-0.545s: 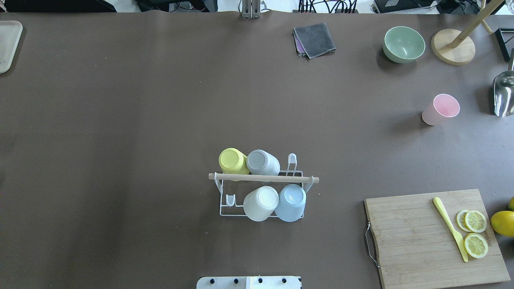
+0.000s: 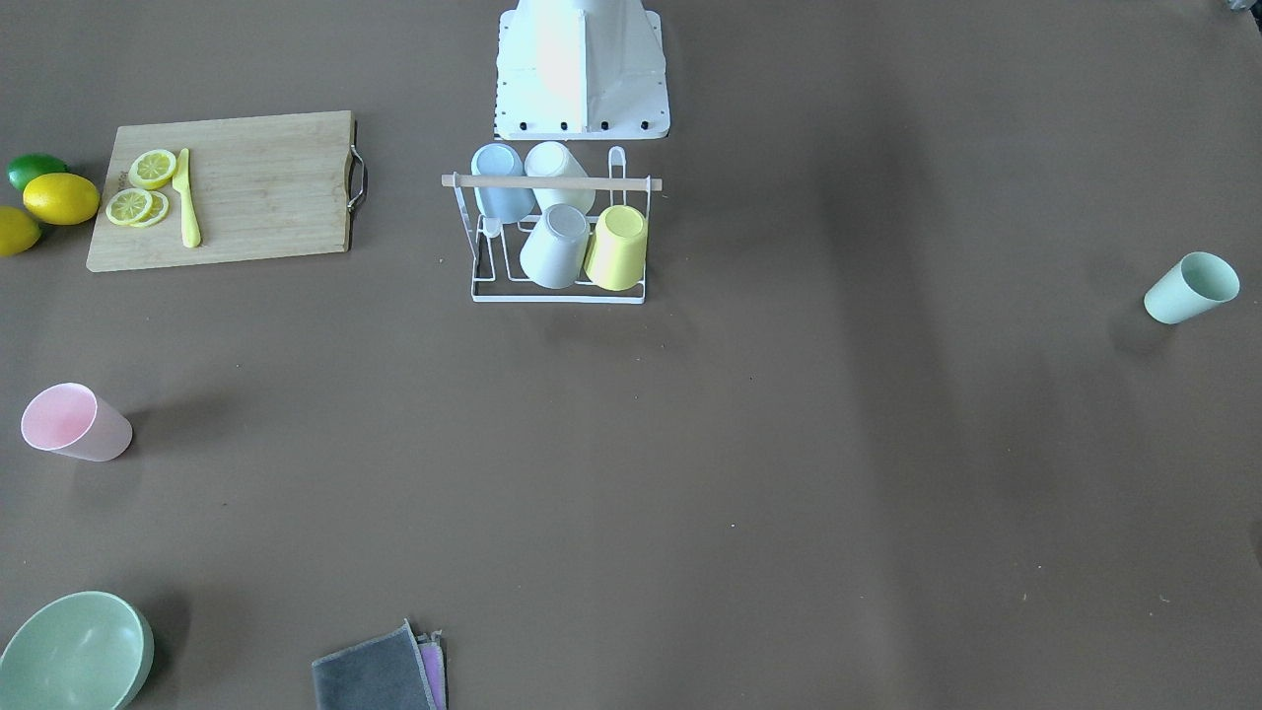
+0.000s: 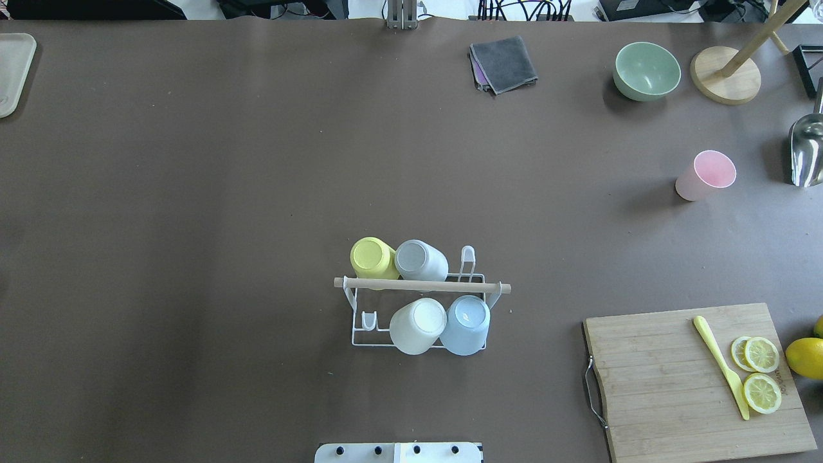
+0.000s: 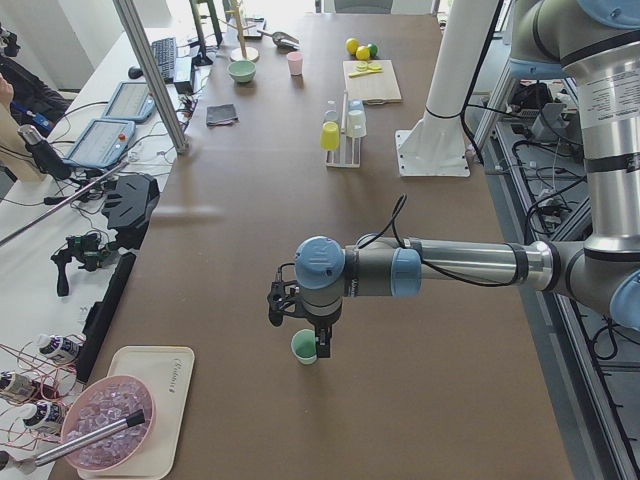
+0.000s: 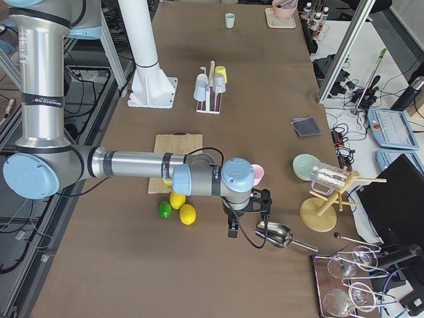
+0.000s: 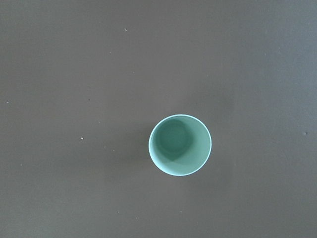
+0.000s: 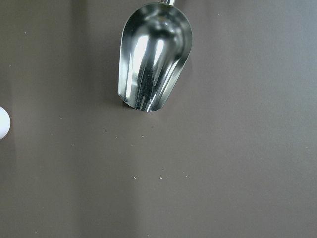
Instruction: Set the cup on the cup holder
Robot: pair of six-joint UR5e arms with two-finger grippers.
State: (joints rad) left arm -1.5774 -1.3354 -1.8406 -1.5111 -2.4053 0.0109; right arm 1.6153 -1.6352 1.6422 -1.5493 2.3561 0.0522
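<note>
The white wire cup holder (image 3: 360, 334) with a wooden rod (image 3: 495, 287) stands near the robot base, also in the front view (image 2: 558, 296). It holds yellow (image 3: 370, 257), grey (image 3: 419, 260), white (image 3: 416, 325) and blue (image 3: 466, 325) cups upside down; two prongs (image 3: 467, 256) are free. A mint cup (image 6: 180, 145) (image 4: 298, 337) stands upright at the table's left end (image 2: 1191, 287), straight below my left gripper. A pink cup (image 3: 705, 175) stands far right. My right gripper (image 5: 248, 222) hovers beside it. I cannot tell whether either gripper is open.
A metal scoop (image 7: 154, 54) lies under the right wrist (image 3: 807, 151). A cutting board (image 3: 669, 386) with a yellow knife (image 3: 720, 366) and lemon slices is front right. A green bowl (image 3: 646, 71), grey cloth (image 3: 503, 63) and wooden stand (image 3: 726, 74) are at the far edge.
</note>
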